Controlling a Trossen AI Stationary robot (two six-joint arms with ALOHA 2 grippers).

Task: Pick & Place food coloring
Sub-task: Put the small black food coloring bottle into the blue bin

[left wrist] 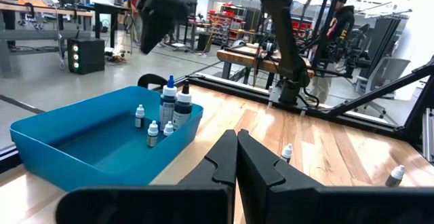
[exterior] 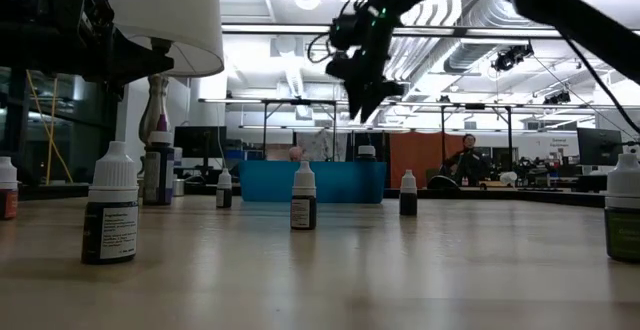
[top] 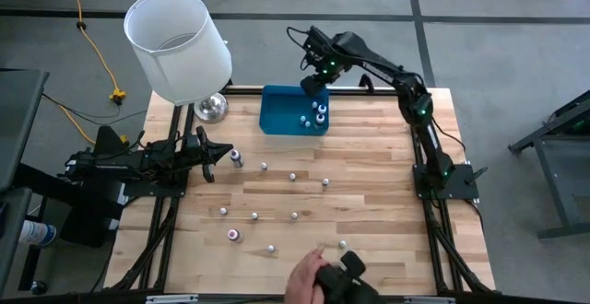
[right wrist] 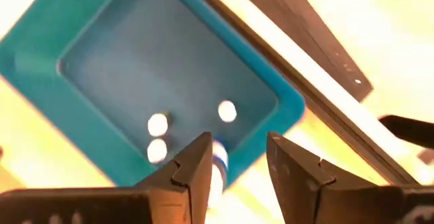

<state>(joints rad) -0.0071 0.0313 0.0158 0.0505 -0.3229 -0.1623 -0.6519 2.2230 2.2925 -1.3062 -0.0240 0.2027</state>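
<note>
Food coloring bottles [top: 293, 177] stand upright, scattered mid-table; several already sit in the blue bin [top: 277, 111] at the far edge. Your right gripper [top: 316, 80] hangs above it, fingers apart, empty; left gripper [top: 219, 154], fingers pressed together, is nearer the strays.

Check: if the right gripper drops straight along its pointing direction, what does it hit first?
Probably the white-capped dropper bottles clustered in one corner of the blue plastic tray. The right gripper, open, hangs above that corner; depth is unclear, so it might reach the bare tray floor instead.

Probably lab: workbenches [left wrist: 258, 56], exposed ducts [exterior: 470, 10]
</note>
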